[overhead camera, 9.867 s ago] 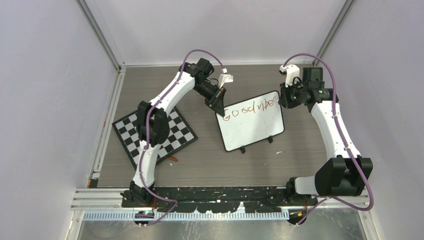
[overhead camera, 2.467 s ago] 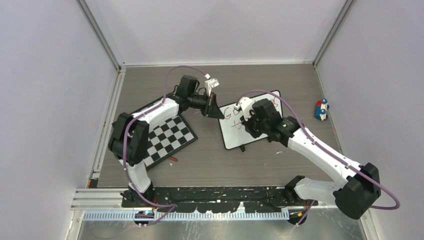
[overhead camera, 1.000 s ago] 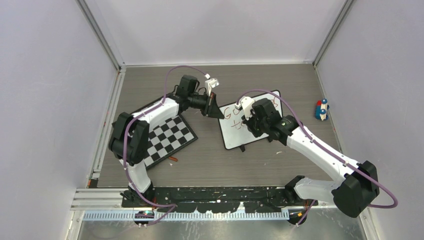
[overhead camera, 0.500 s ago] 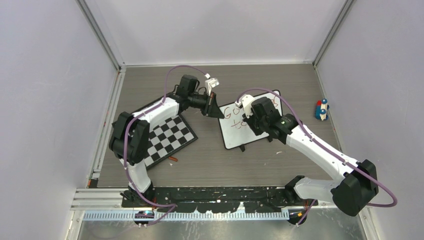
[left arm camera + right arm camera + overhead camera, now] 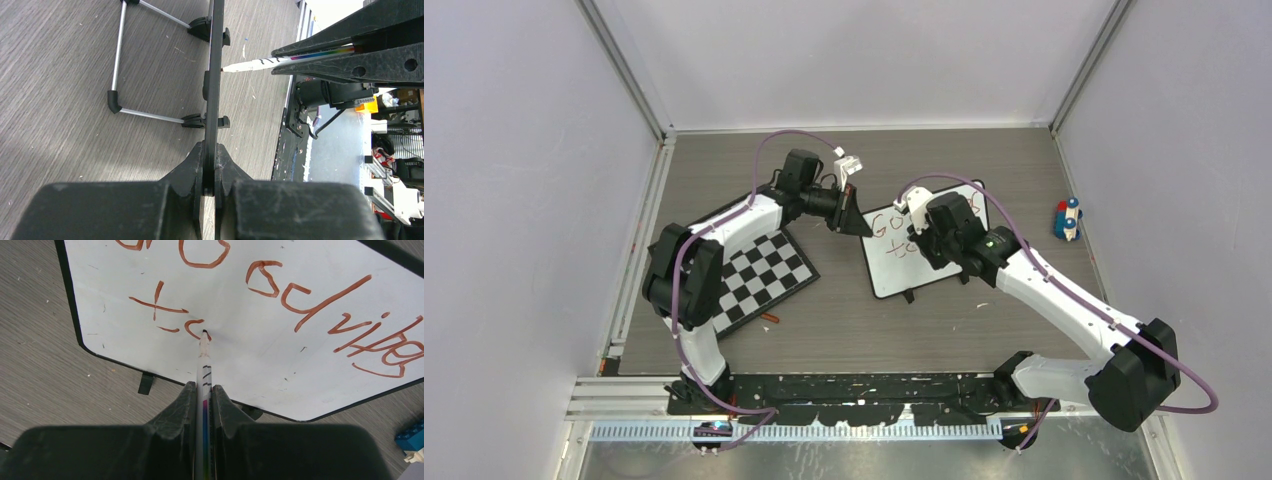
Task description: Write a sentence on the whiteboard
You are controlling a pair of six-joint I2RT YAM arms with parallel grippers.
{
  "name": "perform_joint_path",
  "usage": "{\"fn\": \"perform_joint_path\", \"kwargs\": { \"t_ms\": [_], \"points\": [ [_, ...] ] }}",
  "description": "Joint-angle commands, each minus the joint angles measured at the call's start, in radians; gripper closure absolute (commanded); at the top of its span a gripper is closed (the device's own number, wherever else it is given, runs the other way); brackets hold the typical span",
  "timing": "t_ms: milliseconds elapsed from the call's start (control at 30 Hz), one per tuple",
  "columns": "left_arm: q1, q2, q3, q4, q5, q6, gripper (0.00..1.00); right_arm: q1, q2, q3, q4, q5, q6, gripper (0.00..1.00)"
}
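The whiteboard [image 5: 892, 275] stands tilted at mid-table. My left gripper [image 5: 856, 222] is shut on its upper-left edge; in the left wrist view the whiteboard [image 5: 215, 75] shows edge-on, pinched by the left gripper [image 5: 210, 150]. My right gripper [image 5: 930, 246] hovers over the board, shut on a white marker [image 5: 204, 371]. The marker's tip touches the whiteboard [image 5: 280, 375] at the end of a red-brown "to". The sentence [image 5: 300, 300] reads "Good vibes" on the upper line, with "to" under it. The marker [image 5: 260, 62] meets the board's face.
A black-and-white checkerboard [image 5: 764, 275] lies left of the board under the left arm. A blue toy [image 5: 1067, 220] sits near the right wall, also seen as a blue toy [image 5: 411, 437]. A small orange bit [image 5: 770, 318] lies near the checkerboard. The board's wire stand [image 5: 120, 65] props it behind.
Since the earliest frame my right arm swung onto the board and a second line began. Over the last second the right gripper and marker crept slightly; the left gripper stayed still.
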Motion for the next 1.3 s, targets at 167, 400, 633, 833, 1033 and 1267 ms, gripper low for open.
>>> {"fn": "perform_joint_path", "kwargs": {
  "t_ms": [167, 400, 633, 833, 1033, 1267],
  "points": [
    [-0.003, 0.01, 0.026, -0.017, -0.024, 0.015, 1.0, 0.002, -0.002, 0.046, 0.115, -0.024, 0.024, 1.0],
    [-0.003, 0.014, 0.025, -0.017, -0.024, 0.014, 1.0, 0.004, -0.012, 0.051, 0.116, -0.045, 0.033, 1.0],
    [-0.002, 0.009, 0.025, -0.022, -0.027, 0.019, 1.0, 0.002, -0.037, 0.052, 0.085, -0.059, 0.031, 1.0],
    [-0.003, 0.008, 0.024, -0.025, -0.025, 0.019, 1.0, -0.015, -0.091, 0.043, 0.004, -0.085, 0.022, 1.0],
    [-0.003, 0.002, 0.024, -0.029, -0.024, 0.024, 1.0, -0.058, -0.116, 0.006, -0.017, -0.053, 0.013, 1.0],
    [-0.002, 0.005, 0.024, -0.026, -0.024, 0.02, 1.0, -0.074, -0.061, 0.003, 0.001, -0.01, 0.005, 1.0]
  ]
}}
